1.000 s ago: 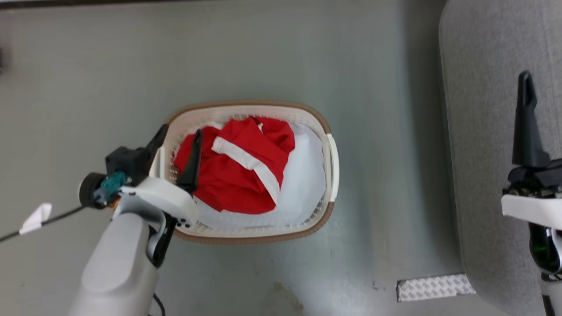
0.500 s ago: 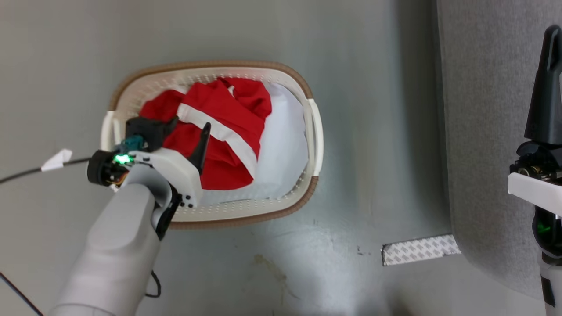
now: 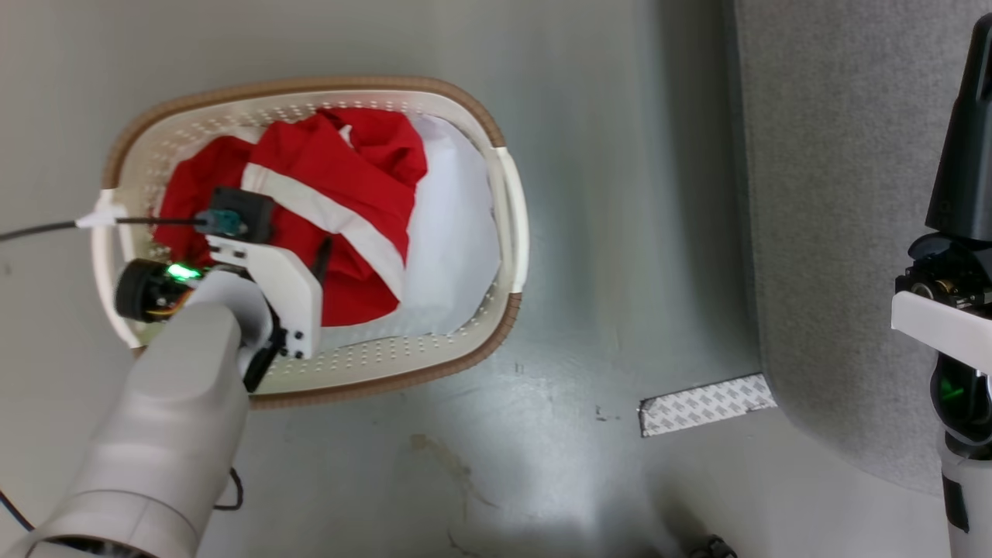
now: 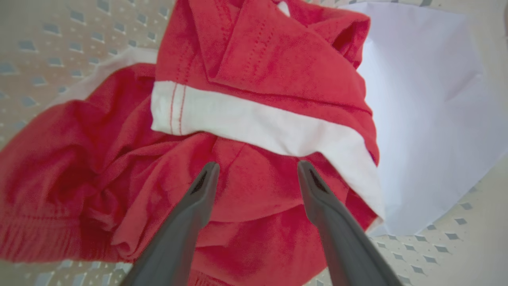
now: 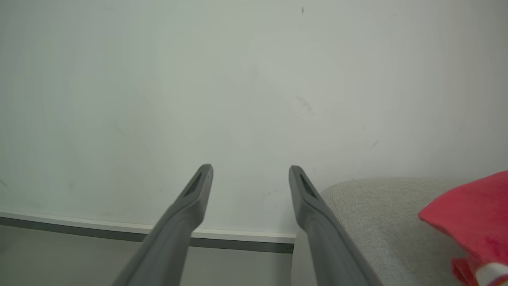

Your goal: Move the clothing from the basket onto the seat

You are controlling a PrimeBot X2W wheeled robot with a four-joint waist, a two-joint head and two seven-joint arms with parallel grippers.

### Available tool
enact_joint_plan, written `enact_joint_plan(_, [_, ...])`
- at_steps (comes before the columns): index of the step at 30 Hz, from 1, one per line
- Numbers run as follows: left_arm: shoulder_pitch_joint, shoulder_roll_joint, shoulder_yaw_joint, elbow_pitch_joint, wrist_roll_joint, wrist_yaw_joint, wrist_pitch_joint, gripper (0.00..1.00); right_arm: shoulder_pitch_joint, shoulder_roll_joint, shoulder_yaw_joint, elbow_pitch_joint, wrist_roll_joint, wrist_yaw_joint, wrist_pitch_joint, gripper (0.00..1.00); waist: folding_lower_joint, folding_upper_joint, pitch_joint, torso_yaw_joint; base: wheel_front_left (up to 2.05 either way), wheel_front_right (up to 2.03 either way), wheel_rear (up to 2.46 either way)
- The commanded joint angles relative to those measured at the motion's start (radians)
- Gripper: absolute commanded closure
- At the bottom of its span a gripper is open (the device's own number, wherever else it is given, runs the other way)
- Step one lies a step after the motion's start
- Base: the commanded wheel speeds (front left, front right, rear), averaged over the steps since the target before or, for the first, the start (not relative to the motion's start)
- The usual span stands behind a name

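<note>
The cream basket [image 3: 508, 232] stands on the floor at the left of the head view. In it lies the red clothing [image 3: 333, 167] with a white band [image 4: 258, 127], on a plain white sheet [image 3: 449, 232]. My left gripper [image 4: 257, 170] is open, pointing down into the basket. Both its fingertips are close over a red fold just below the white band, and one dark finger [image 3: 321, 260] shows past the wrist. The grey seat [image 3: 852, 194] fills the right side. My right gripper [image 5: 250, 171] is open and empty beside the seat [image 5: 381, 214], where another red garment [image 5: 472, 218] lies.
A textured grey strip [image 3: 707, 404] is stuck on the floor by the sofa's corner. A black cable with a white tag [image 3: 97, 220] runs off to the left over the basket's rim. A pale wall and dark skirting [image 5: 238, 240] stand beyond the right gripper.
The head camera has swung, shifting the whole picture left and up. My left gripper has moved from the basket's left rim to over the red garment and dropped closer to it. The right gripper stays open.
</note>
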Motion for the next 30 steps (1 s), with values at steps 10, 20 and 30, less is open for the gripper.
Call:
enact_joint_plan(10, [-0.046,0.04,-0.056,0.065,0.034,0.003,0.114,0.0,-0.023,0.019,0.009,0.003,0.006,-0.003,0.0,0.0,-0.0001,0.0,0.044,-0.06,0.0,0.0,0.0])
enact_joint_plan(20, [-0.05,0.058,-0.126,0.07,0.017,0.001,0.217,0.9,-0.026,0.031,0.008,0.01,0.005,-0.003,0.0,0.0,-0.0001,0.0,0.061,-0.076,0.0,0.0,0.0])
enact_joint_plan(30, [-0.011,0.04,-0.171,0.046,-0.053,0.001,0.135,1.0,-0.017,0.02,0.0,0.031,-0.004,-0.003,0.0,0.0,-0.0001,0.0,-0.026,-0.045,0.0,0.0,0.0])
